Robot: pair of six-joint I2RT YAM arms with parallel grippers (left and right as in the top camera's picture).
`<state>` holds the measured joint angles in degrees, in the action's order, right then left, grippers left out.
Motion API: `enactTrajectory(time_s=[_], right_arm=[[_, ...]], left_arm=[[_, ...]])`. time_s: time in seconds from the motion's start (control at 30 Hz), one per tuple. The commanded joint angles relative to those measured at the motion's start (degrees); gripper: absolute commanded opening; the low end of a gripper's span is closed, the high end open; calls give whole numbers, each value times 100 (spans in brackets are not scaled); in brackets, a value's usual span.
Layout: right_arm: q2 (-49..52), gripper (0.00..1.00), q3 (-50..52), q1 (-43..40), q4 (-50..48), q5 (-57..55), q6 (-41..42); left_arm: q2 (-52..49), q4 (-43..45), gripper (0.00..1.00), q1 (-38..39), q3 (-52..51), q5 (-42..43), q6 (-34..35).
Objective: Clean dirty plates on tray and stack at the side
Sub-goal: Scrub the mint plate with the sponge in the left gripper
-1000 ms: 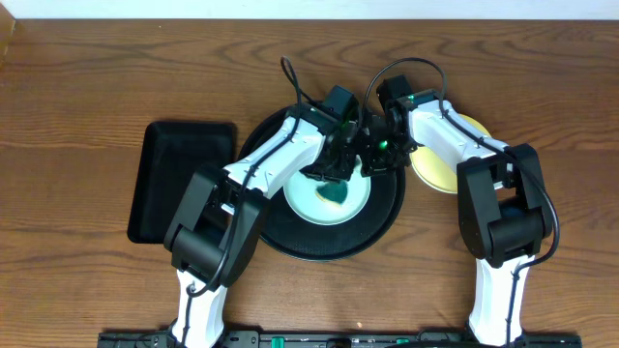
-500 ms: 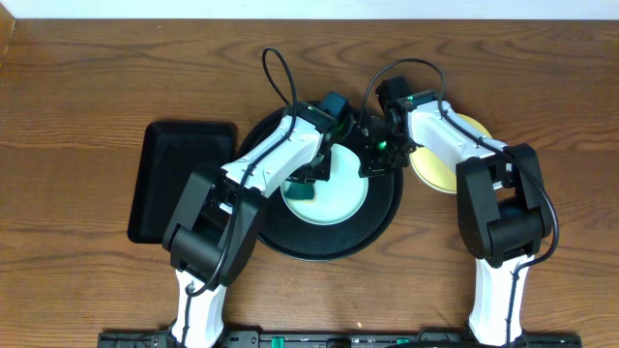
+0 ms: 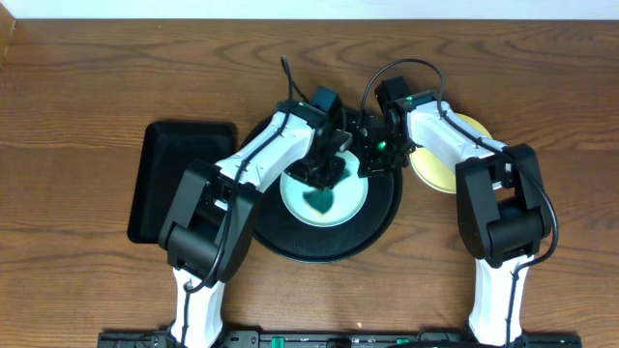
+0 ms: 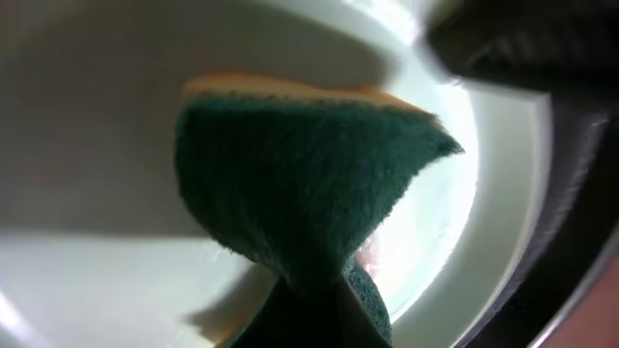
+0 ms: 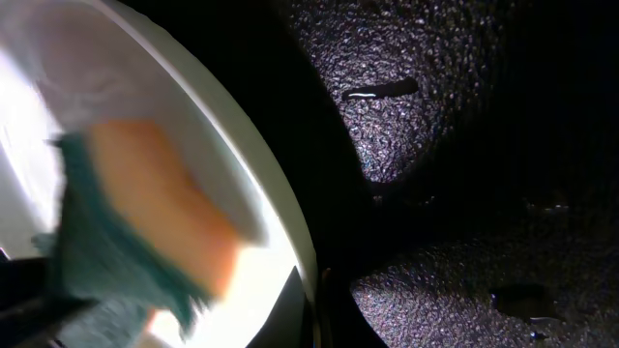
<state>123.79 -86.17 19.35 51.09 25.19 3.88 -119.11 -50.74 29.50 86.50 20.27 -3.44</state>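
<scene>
A pale mint plate [image 3: 354, 205] lies on the round black tray [image 3: 329, 249]. My left gripper [image 3: 327, 174] is shut on a green and orange sponge [image 3: 317, 200] and presses it on the middle of the plate. In the left wrist view the sponge [image 4: 309, 193] covers part of the plate [image 4: 87, 280]. My right gripper [image 3: 373, 160] is shut on the plate's far right rim [image 5: 276, 208], with the sponge [image 5: 145, 222] and the tray [image 5: 435, 145] in its view. A pale yellow plate [image 3: 442, 166] lies right of the tray, partly under the right arm. No second mint plate shows.
A smaller black rectangular tray [image 3: 179, 193] lies on the wooden table [image 3: 87, 87] left of the round tray. Both arms cross over the round tray's far half.
The left gripper has swept the sponge from the plate's middle to its left edge and back to the middle. The right gripper has held still on the rim.
</scene>
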Motion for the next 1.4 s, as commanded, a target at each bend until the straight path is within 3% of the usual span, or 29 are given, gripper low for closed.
enactTrajectory(time_s=[0.0, 0.1, 0.27, 0.53, 0.83, 1.03, 1.2, 1.37], right_arm=[[138, 1, 133, 59, 28, -118, 59], [138, 1, 133, 59, 28, -120, 61], [138, 1, 133, 57, 31, -138, 83], [138, 1, 133, 57, 31, -140, 83], [136, 1, 131, 57, 33, -138, 149], [-15, 1, 101, 57, 76, -138, 192], [-459, 1, 101, 70, 76, -229, 247], [-1215, 1, 101, 201, 92, -962, 339]], left_arm=[[-133, 326, 7, 39, -83, 531, -313], [-133, 629, 7, 39, -83, 144, -85], [-133, 949, 8, -4, -83, -1244, 592], [-131, 605, 7, -404, 131, -2894, 1259], [216, -540, 7, -839, 835, -2892, 1257], [1016, -990, 7, -1099, 1119, -2227, 1255], [1779, -1141, 7, -1508, 1119, -1670, 1259], [2118, -1379, 7, -2063, 1119, -1639, 1257]])
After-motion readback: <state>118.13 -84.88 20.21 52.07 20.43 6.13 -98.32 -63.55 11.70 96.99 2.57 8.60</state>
